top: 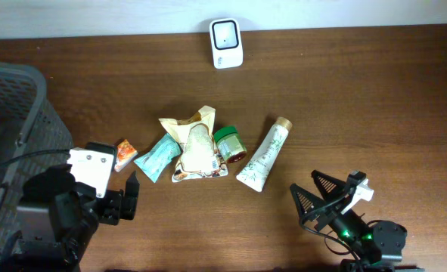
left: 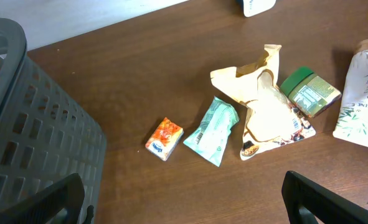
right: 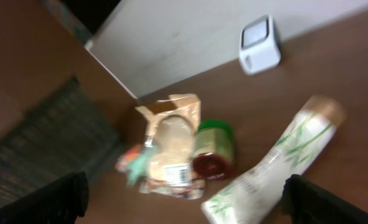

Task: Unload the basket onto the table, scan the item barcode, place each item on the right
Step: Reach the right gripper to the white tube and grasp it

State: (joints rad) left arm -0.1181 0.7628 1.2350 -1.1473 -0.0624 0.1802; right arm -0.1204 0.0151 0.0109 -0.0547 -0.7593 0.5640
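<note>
Several items lie mid-table: a tan snack bag (top: pixel 195 143) (left: pixel 261 106) (right: pixel 169 146), a green jar (top: pixel 229 144) (left: pixel 309 92) (right: pixel 213 146), a white tube (top: pixel 264 155) (left: pixel 361 93) (right: pixel 277 165), a teal packet (top: pixel 158 157) (left: pixel 212 130) and a small orange packet (top: pixel 125 154) (left: pixel 164 139). A barcode label (right: pixel 176 173) shows on the snack bag. The white scanner (top: pixel 226 43) (right: pixel 259 44) stands at the far edge. My left gripper (top: pixel 106 195) (left: pixel 185 196) is open and empty, near the orange packet. My right gripper (top: pixel 303 181) (right: pixel 187 196) is open and empty, just short of the tube.
A dark grey mesh basket (top: pixel 15 128) (left: pixel 34 130) stands at the left edge, close beside my left arm. Bare wood lies between the items and the scanner, and at the right of the tube.
</note>
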